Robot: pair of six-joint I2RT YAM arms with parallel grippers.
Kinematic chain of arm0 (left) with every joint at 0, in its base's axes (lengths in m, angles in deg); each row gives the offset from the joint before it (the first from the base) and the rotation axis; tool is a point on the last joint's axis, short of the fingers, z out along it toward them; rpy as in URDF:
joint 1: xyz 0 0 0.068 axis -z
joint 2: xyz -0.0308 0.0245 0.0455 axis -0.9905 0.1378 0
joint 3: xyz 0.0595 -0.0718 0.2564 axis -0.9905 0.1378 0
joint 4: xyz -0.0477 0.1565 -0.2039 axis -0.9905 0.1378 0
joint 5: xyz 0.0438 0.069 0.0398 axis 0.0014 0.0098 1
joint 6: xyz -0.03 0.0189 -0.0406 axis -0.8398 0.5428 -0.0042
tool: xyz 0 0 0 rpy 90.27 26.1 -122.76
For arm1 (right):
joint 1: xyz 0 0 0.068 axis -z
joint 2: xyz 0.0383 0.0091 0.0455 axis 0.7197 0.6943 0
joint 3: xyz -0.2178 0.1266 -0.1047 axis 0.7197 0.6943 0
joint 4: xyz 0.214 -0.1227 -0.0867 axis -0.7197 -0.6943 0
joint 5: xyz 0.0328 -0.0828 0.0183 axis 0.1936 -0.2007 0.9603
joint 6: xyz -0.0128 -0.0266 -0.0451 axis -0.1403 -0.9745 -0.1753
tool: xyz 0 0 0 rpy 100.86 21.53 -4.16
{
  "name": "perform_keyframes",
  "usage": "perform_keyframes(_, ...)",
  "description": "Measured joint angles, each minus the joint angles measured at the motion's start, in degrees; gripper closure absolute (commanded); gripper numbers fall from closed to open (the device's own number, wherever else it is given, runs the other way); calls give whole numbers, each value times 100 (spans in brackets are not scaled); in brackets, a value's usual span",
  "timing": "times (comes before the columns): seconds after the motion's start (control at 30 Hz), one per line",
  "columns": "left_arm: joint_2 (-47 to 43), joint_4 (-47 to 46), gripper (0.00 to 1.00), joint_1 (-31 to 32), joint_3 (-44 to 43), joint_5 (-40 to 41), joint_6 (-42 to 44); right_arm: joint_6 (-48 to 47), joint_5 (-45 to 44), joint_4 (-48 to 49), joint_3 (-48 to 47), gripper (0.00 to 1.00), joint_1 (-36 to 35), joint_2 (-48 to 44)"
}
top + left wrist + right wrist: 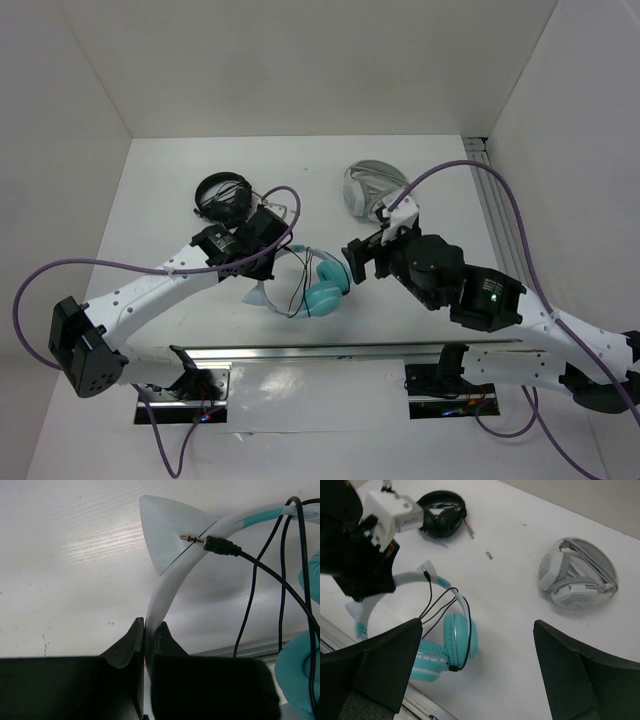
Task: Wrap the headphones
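Headphones [322, 290] are held up between my grippers, teal cups at 4 o'clock from the left gripper [147, 636], which is clamping the pale headband [167, 587]. Right gripper [354, 262] is standing wide, empty. I am judging it should be taking the slack black cable [433, 606] near the jack plug [201, 541].

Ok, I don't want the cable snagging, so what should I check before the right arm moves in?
1. Left jaws shut on the pale translucent headband of the teal-cupped over-ear headphones: ok.
2. Right jaws open and empty: ok.
3. Thin black cable wrapped: not ok, loose loops over the headband.
4. Metal-tipped black plug free to grab: ok, lying loose on the headband.
5. All-black headphones and white-and-grey headphones clear of the cable: ok.
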State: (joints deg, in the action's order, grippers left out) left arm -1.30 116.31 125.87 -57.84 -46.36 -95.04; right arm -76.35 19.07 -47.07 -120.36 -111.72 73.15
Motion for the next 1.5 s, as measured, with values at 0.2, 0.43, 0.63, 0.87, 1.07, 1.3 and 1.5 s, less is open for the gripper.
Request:
perform_keyframes(0.2,-87,-282,100,0,212,212,-271,822,-640,-389,-417,1,0,-160)
perform_keyframes(0.43,-87,-431,100,79,245,466,-385,1368,-962,-1128,-1292,1,0,-219)
perform_keyframes(0.63,-94,-754,98,50,778,920,-811,1655,-761,-1482,-1379,1,0,-446)
perform_keyframes(0.87,306,-1681,100,-289,1572,914,-946,1733,-457,-1722,-1327,1,0,-518)
perform_keyframes(1.07,949,-2455,95,-529,1696,756,-1080,1733,-299,-1731,-1228,1,0,-533)
perform_keyframes(1.3,1241,-3058,58,-739,1908,413,-1209,1755,-33,-1740,-852,1,0,-570)
perform_keyframes(1.5,1054,-2962,32,-748,2090,343,-1364,1818,328,-1722,-852,1,0,-551)
